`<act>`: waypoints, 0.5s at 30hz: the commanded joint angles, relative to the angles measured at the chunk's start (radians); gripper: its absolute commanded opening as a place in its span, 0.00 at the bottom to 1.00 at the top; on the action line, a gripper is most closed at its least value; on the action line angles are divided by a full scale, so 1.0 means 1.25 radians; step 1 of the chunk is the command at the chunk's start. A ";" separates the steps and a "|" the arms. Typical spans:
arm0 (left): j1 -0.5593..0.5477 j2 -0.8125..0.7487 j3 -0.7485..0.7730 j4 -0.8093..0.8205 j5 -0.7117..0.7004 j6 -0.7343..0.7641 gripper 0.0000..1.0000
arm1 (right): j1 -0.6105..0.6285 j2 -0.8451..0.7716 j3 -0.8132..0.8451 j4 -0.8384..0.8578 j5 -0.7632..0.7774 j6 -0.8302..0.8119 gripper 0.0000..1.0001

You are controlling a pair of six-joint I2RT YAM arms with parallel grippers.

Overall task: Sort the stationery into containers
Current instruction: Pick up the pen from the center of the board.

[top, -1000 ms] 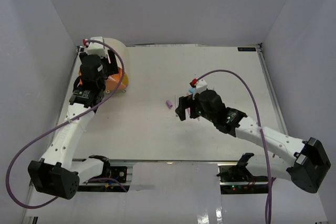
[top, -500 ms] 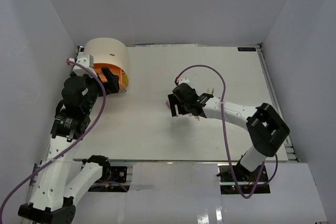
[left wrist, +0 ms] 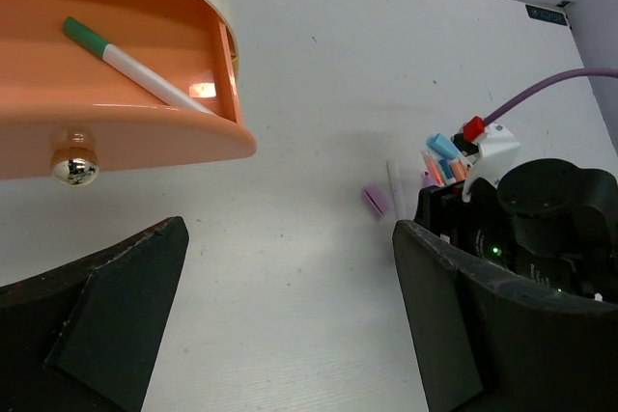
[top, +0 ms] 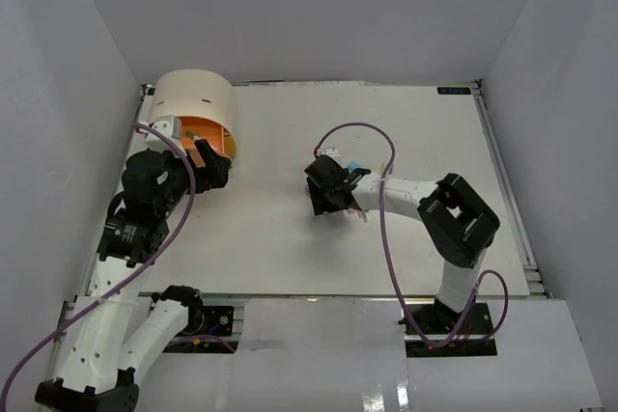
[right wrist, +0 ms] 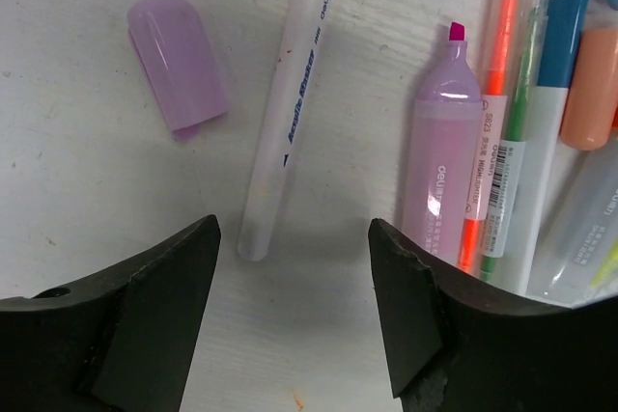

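White table (top: 270, 238), white-walled bay: left gripper (left wrist: 290, 229) drawn back just before the beige cabinet (top: 193, 98), jaws wide and empty, green-capped pen (left wrist: 135, 67) left in its orange drawer (left wrist: 116, 132); right gripper (right wrist: 292, 229), well right of the cabinet, newly lowered, jaws apart and narrowing astride a white pen (right wrist: 285, 108), likely next.

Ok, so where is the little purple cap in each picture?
Top view: I cannot spot it; it is probably hidden under the right gripper.
Left wrist view: the purple cap lies on the table, right of middle, just left of the white pen.
Right wrist view: upper left, again left of the white pen.
Shared landmark: the white pen in both wrist views; the right gripper in all three.
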 commanded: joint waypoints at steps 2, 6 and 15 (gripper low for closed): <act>0.006 -0.010 -0.006 -0.003 0.036 -0.020 0.98 | 0.001 0.028 0.047 0.001 0.041 0.012 0.67; 0.005 -0.006 -0.011 -0.004 0.063 -0.037 0.98 | -0.001 0.056 0.048 0.001 0.051 0.023 0.59; 0.006 0.031 -0.009 0.010 0.164 -0.107 0.98 | -0.009 0.003 -0.002 0.001 0.081 0.035 0.28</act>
